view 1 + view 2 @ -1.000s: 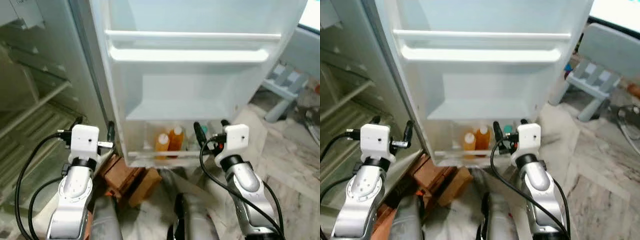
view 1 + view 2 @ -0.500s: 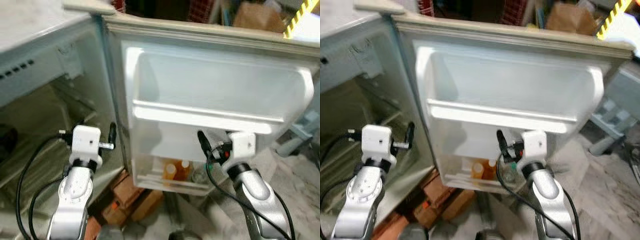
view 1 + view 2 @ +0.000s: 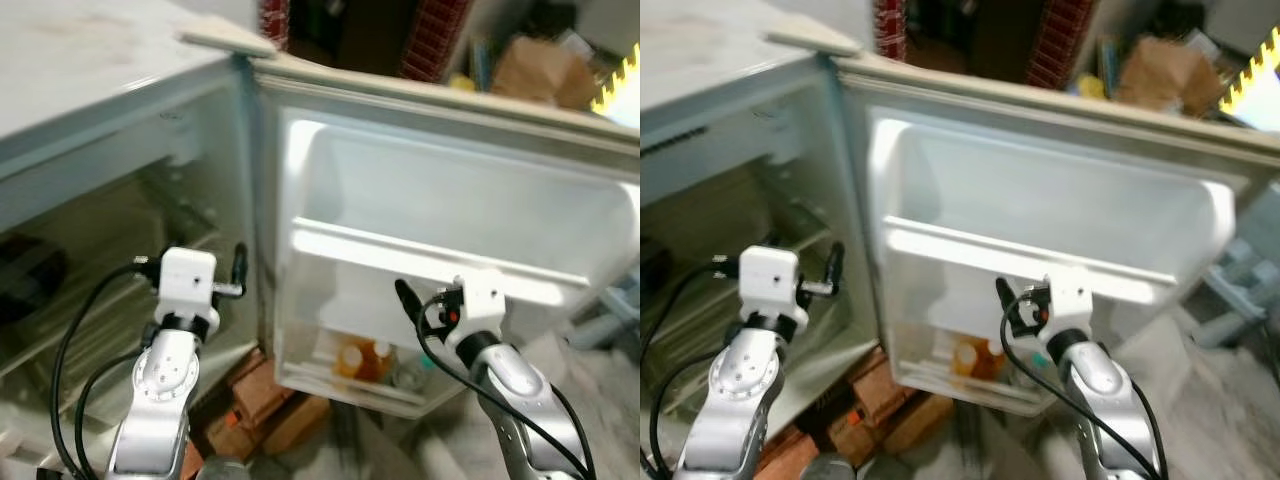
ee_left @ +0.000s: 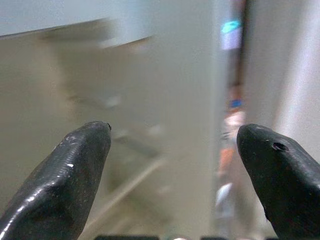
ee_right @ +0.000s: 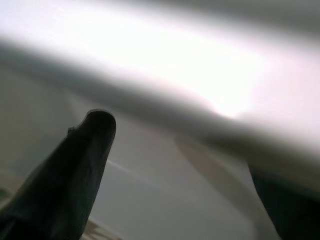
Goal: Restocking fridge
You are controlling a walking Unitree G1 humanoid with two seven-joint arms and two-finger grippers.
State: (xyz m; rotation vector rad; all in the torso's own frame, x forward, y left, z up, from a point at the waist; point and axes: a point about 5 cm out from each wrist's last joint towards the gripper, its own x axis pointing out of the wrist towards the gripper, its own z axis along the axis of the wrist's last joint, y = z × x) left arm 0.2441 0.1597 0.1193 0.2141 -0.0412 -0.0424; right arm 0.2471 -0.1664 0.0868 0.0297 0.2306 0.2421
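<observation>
Fridge [image 3: 120,130] stands w/ its door [image 3: 460,210] swung wide open, inner side facing the robot. Door's upper bin is a deep white tray, below it a white rail, and at the bottom a clear-fronted shelf [image 3: 350,385]. Two orange bottles [image 3: 362,358] w/ white caps stand upright side by side in that bottom shelf, touching or nearly so; a clear item w/ a teal bit sits just beside them, too blurred to ID. Left pincer [image 4: 172,150] is raised in front of the fridge's open compartment near the hinge edge, fingers spread wide apart, nothing between them. Right pincer [image 3: 425,300] is up against the door's inner side at rail height, above the bottles; wrist view shows its fingers [image 5: 75,170] apart w/ only the white door liner beyond, released & empty. Brown bricks lie on the floor under the door's lower edge. Wire shelves inside the fridge look blurred.
</observation>
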